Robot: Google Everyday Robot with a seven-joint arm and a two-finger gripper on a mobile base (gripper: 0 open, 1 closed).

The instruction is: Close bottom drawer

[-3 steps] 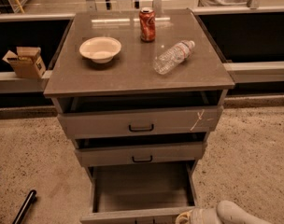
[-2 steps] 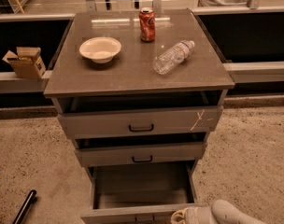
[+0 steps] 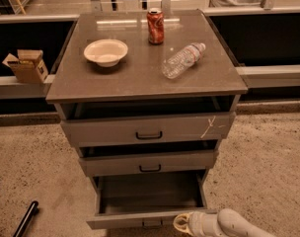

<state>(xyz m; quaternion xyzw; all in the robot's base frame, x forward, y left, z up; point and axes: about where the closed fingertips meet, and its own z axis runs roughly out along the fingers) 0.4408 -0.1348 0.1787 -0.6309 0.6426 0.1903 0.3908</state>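
The bottom drawer (image 3: 150, 219) of the grey metal cabinet is pulled far out, with its empty inside showing. Its front lies along the lower edge of the view and its handle is barely visible. My gripper (image 3: 182, 224) sits at the right end of that front, at the bottom edge of the view, with the white arm (image 3: 234, 226) reaching in from the lower right. The top drawer (image 3: 149, 131) with a pale scratch and the middle drawer (image 3: 150, 164) are each slightly open.
On the cabinet top (image 3: 140, 78) stand a white bowl (image 3: 106, 52), a red soda can (image 3: 155, 26) and a lying plastic water bottle (image 3: 183, 60). A cardboard box (image 3: 27, 65) sits on a ledge at left. A black rod (image 3: 25, 218) lies on the floor at lower left.
My gripper and arm have shifted left along the bottom drawer's front. The drawer looks a little less far open than before.
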